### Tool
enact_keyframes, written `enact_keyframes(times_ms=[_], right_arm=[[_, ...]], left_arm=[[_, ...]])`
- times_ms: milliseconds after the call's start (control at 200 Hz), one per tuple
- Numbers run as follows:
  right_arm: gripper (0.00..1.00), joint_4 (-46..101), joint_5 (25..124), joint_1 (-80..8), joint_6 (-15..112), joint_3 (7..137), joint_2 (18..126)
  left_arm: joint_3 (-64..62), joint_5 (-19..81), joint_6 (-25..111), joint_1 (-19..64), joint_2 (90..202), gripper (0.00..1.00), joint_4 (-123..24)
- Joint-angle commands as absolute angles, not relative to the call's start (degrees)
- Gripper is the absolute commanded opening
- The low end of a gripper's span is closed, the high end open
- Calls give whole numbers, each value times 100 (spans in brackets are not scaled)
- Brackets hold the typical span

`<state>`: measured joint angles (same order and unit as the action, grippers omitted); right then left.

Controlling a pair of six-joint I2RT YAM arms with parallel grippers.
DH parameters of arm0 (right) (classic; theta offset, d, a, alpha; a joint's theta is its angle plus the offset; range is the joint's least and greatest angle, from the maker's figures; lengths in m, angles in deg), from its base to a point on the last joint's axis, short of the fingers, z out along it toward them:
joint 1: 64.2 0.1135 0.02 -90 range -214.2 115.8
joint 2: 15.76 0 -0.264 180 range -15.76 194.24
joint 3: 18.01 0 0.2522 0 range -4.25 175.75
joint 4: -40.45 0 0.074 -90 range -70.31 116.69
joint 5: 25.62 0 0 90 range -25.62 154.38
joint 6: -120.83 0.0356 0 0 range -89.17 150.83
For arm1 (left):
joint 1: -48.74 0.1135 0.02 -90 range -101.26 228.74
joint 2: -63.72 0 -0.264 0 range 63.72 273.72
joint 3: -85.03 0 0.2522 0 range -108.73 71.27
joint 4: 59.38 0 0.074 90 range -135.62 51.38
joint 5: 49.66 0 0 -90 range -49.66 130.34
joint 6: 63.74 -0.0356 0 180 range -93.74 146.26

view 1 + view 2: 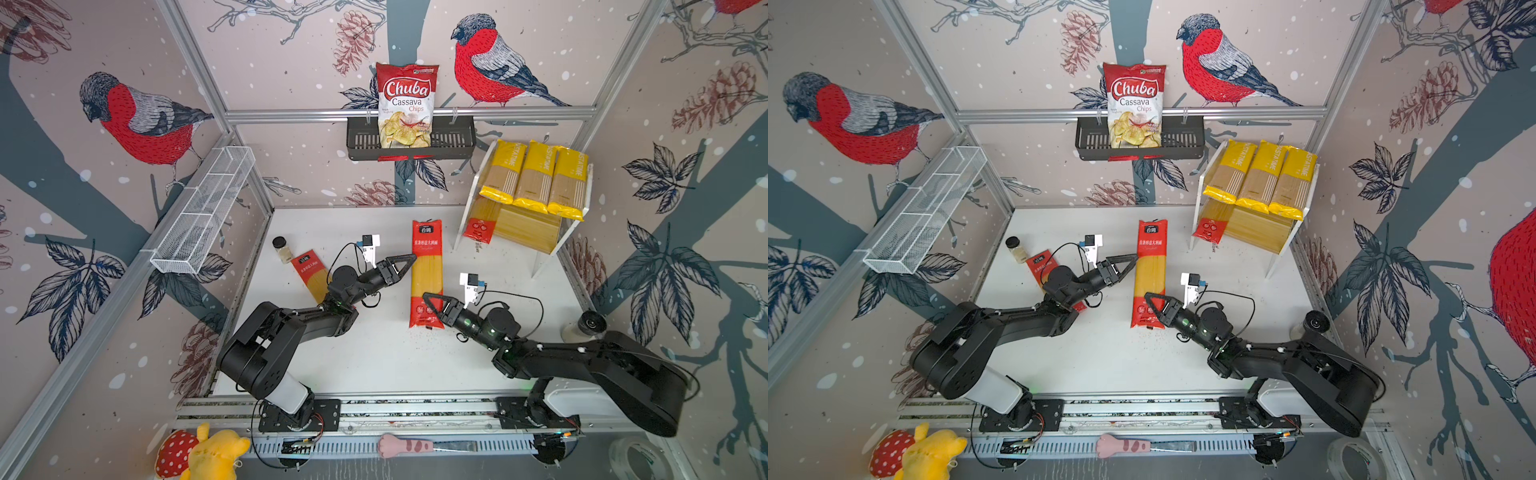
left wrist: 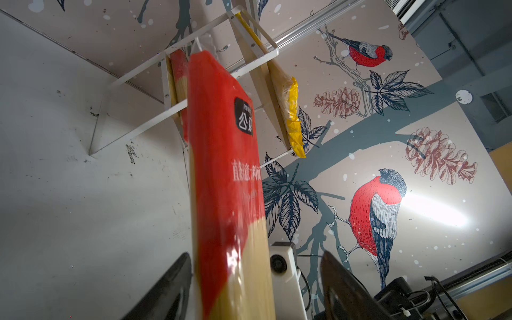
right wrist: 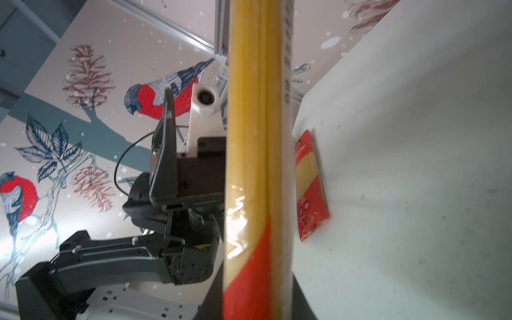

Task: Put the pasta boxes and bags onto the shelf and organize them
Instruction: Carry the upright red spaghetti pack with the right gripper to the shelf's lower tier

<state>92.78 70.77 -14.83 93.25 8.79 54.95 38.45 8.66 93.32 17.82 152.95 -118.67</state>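
The right end effector (image 1: pixel 430 304) is clamped on the near red end of a long red-ended clear-window spaghetti packet (image 1: pixel 427 266). The left end effector (image 1: pixel 408 260), beside the packet's middle, stands apart. Hold that grip firm and the packet level, then carry it to the two-tier bamboo-board shelf (image 1: pixel 528 232) beyond the right end effector. Only the left wrist view shows the gap beside one finger (image 2: pixel 340 285).

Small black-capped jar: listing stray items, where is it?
In both top views the black-capped jar sits at the white table's left rear, beside the red-ended spaghetti packet under the left arm.
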Motion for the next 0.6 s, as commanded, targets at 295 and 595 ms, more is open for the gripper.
enact_keyframes(times_ms=[295,595], right_arm=[[3,8455,6547,-2146,8937,644,4128],[2,7404,7088,-3227,8774,771,3458]], left_arm=[[4124,870,9279,1780,15167,72,-12280],[4362,1009,8905,1780,14798,71,-11772]])
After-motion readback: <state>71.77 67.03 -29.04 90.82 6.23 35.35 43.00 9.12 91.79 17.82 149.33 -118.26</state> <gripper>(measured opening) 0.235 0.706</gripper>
